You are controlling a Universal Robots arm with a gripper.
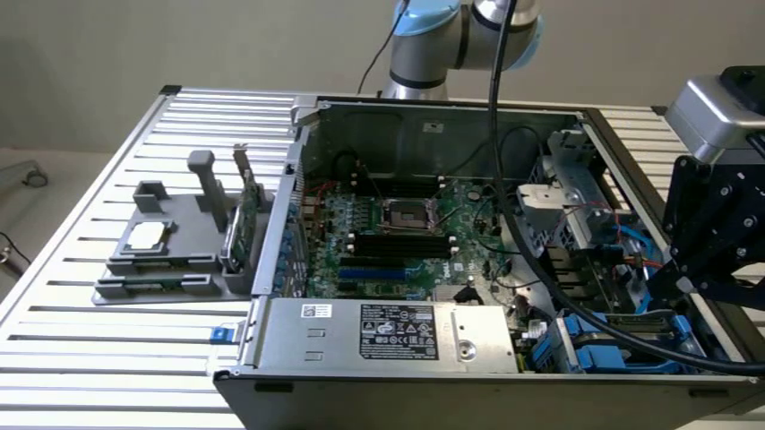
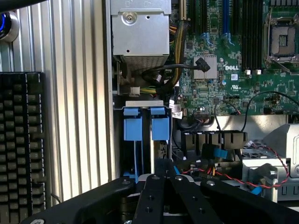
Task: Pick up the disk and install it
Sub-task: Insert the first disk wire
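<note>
The disk (image 2: 140,130) is standing on edge in the drive bay at a corner of the case (image 1: 478,394), its blue frame showing on both sides of a thin silver strip. In the exterior view it is sitting at the near corner toward that view's right, just beside the power supply (image 1: 395,331). The hand (image 2: 161,170) is hanging right over the disk's end with its fingers drawn together; the tips are just past the blue frame's end. Red and black wires (image 2: 275,168) are running close beside the hand.

The motherboard (image 1: 395,233) is lying flat in the case next to the bay, its black slots and empty socket showing. A black cable (image 1: 496,134) is hanging from the arm (image 1: 454,36) across the open case toward the hand.

The case is resting on a ribbed metal table (image 1: 72,340). On the exterior view's left, well apart from the disk, a grey tray (image 1: 167,269) is sitting on the table, carrying a small silver chip (image 1: 146,235) lying flat and a green card (image 1: 247,224) standing upright at the side nearest the case. A black keyboard (image 2: 21,149) is lying on the table at the wrist view's left.
</note>
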